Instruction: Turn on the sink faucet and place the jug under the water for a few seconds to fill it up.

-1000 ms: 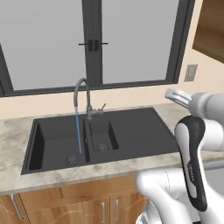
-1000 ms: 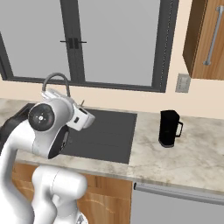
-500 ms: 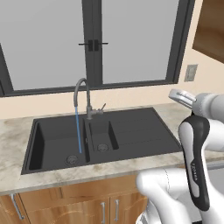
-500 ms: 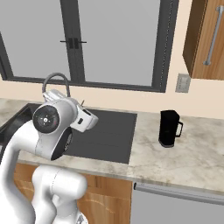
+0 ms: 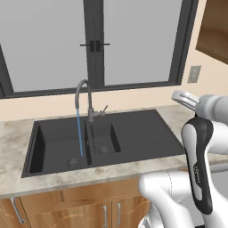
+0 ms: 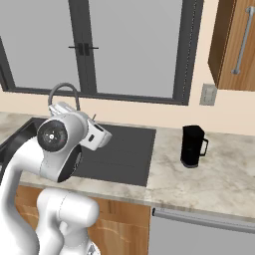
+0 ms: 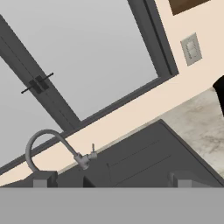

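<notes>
The sink faucet (image 5: 83, 91) arches over the left basin of the dark sink (image 5: 138, 133), and a thin blue stream of water (image 5: 80, 133) runs from its spout to the drain. Its side lever (image 7: 92, 151) shows in the hand view. The black jug (image 6: 192, 146) stands upright on the counter to the right of the sink, handle to the right; in the hand view its edge (image 7: 220, 94) shows at the right border. My gripper (image 7: 112, 179) is open and holds nothing, with fingertips (image 7: 43, 178) far apart. The hand (image 6: 97, 135) hovers above the draining board, well left of the jug.
A large dark-framed window (image 6: 129, 45) spans the wall behind the sink. A wall outlet (image 6: 208, 94) sits above the jug, and a wooden cabinet (image 6: 236, 40) hangs at the upper right. The marble counter (image 6: 209, 184) runs right of the sink.
The forearm and hand have drifted slightly to the right. The water keeps running and the jug has not moved.
</notes>
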### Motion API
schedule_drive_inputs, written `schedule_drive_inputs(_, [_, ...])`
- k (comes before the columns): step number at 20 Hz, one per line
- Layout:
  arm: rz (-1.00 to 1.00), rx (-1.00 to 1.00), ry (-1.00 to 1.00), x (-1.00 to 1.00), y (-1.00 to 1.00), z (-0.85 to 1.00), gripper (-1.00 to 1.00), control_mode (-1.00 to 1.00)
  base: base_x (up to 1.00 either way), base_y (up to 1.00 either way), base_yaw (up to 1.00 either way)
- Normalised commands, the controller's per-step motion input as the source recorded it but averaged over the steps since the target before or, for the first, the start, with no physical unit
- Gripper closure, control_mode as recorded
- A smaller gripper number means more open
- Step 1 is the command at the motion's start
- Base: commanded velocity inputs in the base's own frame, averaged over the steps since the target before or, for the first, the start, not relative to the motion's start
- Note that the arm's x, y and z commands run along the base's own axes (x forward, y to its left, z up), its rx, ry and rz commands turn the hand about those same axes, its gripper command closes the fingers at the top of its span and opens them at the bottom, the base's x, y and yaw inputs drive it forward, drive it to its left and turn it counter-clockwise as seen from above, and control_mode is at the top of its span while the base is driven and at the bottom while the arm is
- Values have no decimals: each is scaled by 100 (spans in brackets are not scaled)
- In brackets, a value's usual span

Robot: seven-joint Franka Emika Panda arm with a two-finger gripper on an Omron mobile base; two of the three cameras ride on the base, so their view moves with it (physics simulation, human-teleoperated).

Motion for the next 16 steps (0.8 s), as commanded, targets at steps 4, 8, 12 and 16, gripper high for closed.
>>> schedule_drive_inputs(4, [0,0,0,0,0,0,-100,-100,0,0,0])
schedule_drive_inputs(8, [0,0,0,-11,-13,0,-100,100,-4,-8,0])
schedule_drive_inputs(12, [0,0,0,0,0,0,-100,100,-22,-47,0])
schedule_drive_inputs(16, [0,0,0,0,0,0,-100,100,-33,-74,0])
